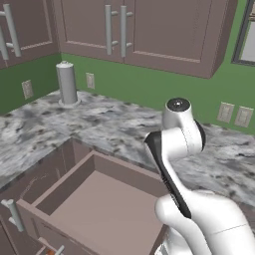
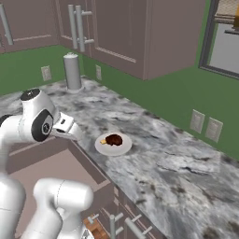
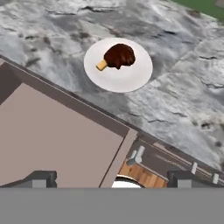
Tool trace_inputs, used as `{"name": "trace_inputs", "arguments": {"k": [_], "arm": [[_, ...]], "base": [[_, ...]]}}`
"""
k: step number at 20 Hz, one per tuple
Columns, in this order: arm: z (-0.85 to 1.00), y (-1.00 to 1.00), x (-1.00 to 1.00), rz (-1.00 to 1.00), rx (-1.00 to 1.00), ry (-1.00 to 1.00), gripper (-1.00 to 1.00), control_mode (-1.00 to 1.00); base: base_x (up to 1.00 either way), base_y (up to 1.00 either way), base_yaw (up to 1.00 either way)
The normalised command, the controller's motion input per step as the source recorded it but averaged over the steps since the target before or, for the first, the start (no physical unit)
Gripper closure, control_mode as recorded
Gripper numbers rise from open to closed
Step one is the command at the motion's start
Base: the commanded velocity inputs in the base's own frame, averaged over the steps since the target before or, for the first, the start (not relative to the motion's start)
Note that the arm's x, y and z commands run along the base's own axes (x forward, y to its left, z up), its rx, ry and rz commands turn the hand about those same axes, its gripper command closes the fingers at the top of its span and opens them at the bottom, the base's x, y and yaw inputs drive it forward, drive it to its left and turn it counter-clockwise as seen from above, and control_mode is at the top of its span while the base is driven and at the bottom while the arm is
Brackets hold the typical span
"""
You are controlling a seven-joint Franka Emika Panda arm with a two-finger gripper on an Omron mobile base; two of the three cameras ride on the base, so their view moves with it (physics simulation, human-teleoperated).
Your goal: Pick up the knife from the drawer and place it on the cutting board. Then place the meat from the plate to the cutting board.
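Note:
The white plate (image 3: 120, 81) sits on the marble counter, and on it lies the dark meat (image 3: 119, 55) with a pale tan end. From the right base the plate (image 2: 105, 147) and meat (image 2: 114, 139) lie just right of the open drawer (image 2: 46, 170). My gripper (image 3: 111, 180) hangs open above the drawer's right back corner, with nothing between its fingertips (image 3: 41, 178). The drawer's flat bottom (image 3: 52, 135) is bare where it shows, as is the drawer (image 1: 104, 214) in the left base view. The knife and the cutting board are out of view.
A grey cylinder (image 1: 66, 82) stands at the counter's back near the corner. Wall cabinets with vertical bar handles (image 1: 115, 30) hang above. Silver handles (image 3: 137, 155) of lower fronts show beside the drawer. Marble counter (image 2: 177, 177) stretches right of the plate.

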Motion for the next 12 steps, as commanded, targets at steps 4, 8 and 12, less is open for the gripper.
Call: {"name": "trace_inputs", "arguments": {"k": [4,8,12], "arm": [[-0.22,0.00,0.60,-0.36,0.00,0.15,-1.00,-1.00],[-0.16,-0.02,0.56,-0.30,0.01,0.17,-1.00,-1.00],[-0.19,-0.11,0.50,-0.23,0.02,0.16,-1.00,-1.00]], "base": [[0.00,0.00,0.00],[0.00,0.00,0.00],[0.00,0.00,0.00]]}}
